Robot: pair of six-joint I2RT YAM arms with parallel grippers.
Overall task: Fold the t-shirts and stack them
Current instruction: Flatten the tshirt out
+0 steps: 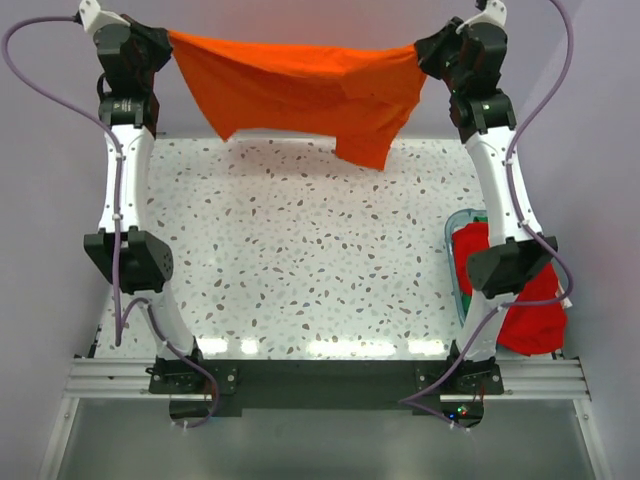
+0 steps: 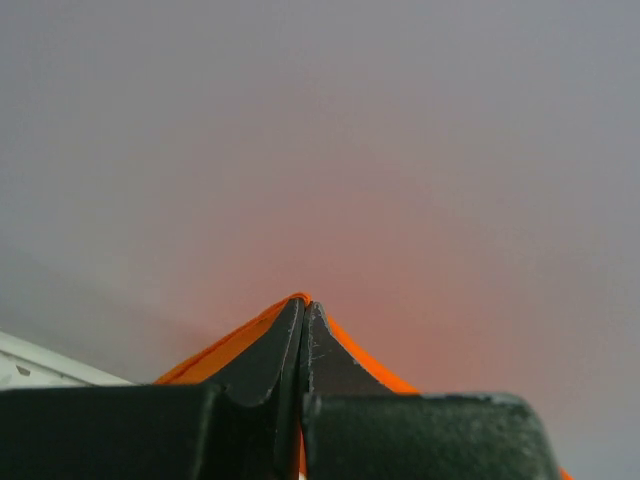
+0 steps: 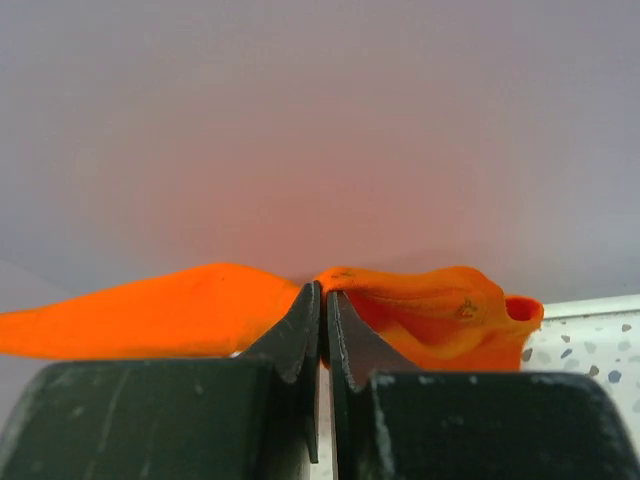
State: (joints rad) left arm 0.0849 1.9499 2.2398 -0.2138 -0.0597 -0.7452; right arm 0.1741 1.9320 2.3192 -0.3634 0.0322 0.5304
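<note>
A bright orange t-shirt hangs stretched in the air over the far edge of the table, held up at two corners. My left gripper is shut on its left corner, and orange cloth shows around the pinched fingers. My right gripper is shut on the right corner; the orange cloth bunches beyond its tips. A red t-shirt lies crumpled in and over the bin at the right.
A clear teal-rimmed bin stands at the table's right edge beside the right arm. The speckled white tabletop lies below the hanging shirt. A grey wall is behind.
</note>
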